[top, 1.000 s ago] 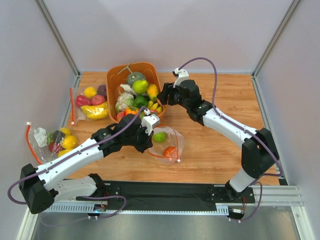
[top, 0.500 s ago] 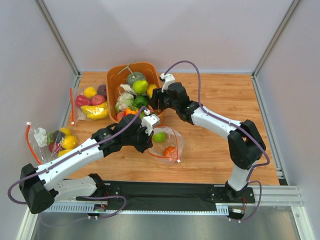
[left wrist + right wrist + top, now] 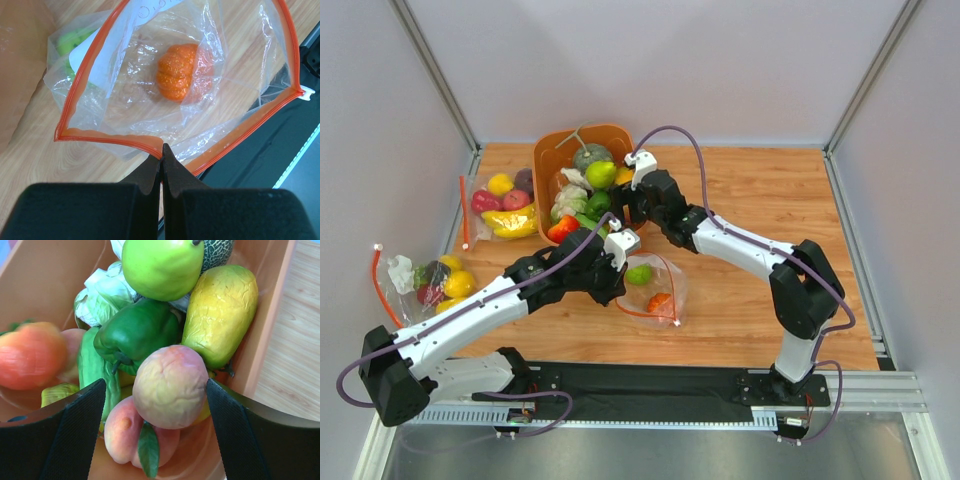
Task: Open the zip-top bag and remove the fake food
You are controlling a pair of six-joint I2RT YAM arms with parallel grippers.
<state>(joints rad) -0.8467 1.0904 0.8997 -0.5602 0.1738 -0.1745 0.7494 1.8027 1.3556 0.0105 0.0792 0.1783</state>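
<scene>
From the top camera, the zip-top bag point(image 3: 670, 285) lies on the table point(image 3: 770, 200) just toward 6 o'clock of centre, with a green fruit point(image 3: 639, 273) and an orange fruit point(image 3: 660, 300) inside. The left gripper point(image 3: 618, 292) meets its 9 o'clock edge, while the right gripper point(image 3: 623, 205) reaches toward 11 o'clock over the orange bin point(image 3: 542, 185). In the left wrist view the left gripper point(image 3: 162, 150) has its jaws pressed together on the red-orange zip strip point(image 3: 100, 136) at 6 o'clock. It pins one lip so the mouth gapes as a wide loop, probably to leave a way in for the other arm. The orange fruit point(image 3: 177, 72) rests deep in the zip-top bag point(image 3: 130, 105) near 12 o'clock, and the green fruit point(image 3: 70, 42) shows at 10 o'clock beside the white label. In the right wrist view the right gripper point(image 3: 156, 382) is spread wide and grips nothing. A peach point(image 3: 170, 385) sits between its fingers on the heap in the bin point(image 3: 40, 285), apparently touched by neither, which suggests this is the drop-off spot. By the look of it, two fruits are left to pull out.
</scene>
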